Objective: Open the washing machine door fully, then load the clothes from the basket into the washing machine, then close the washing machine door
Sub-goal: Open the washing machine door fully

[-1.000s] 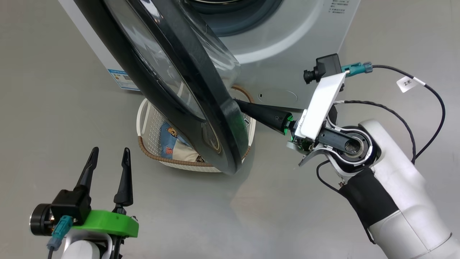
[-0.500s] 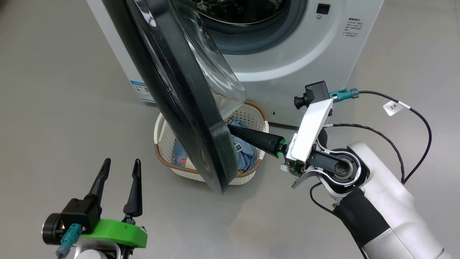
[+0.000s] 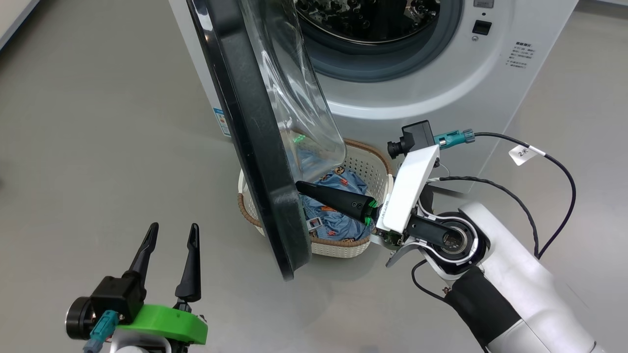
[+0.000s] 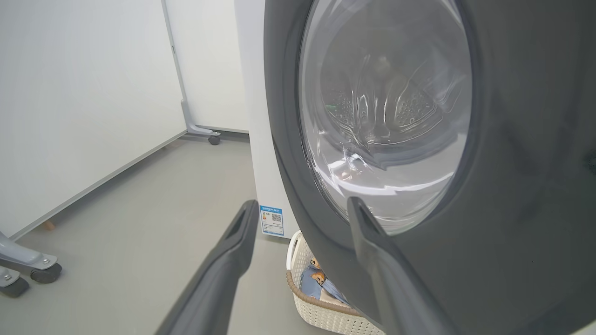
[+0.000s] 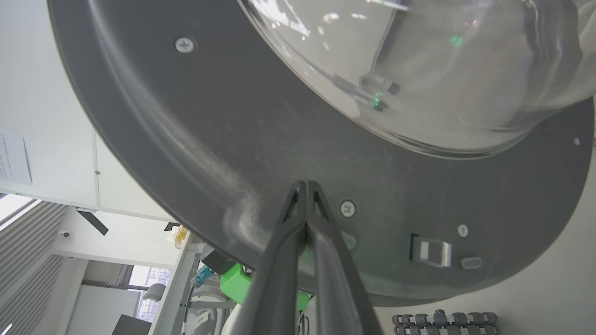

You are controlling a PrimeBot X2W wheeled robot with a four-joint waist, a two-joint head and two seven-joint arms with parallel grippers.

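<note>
As right pincer touches door, left pincer gapes

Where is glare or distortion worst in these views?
Head view: white streak glare and a green glint on the washing machine door glass, soft shadow on the floor beneath it. Left wrist view: the glass warps the drum behind it. Right wrist view: wide-angle bends the door rim, bright highlights and a green glint on the bulge.

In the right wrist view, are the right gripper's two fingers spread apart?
No: the fingers of the right gripper lie pressed together, their tips at the black inner rim of the washing machine door.
</note>
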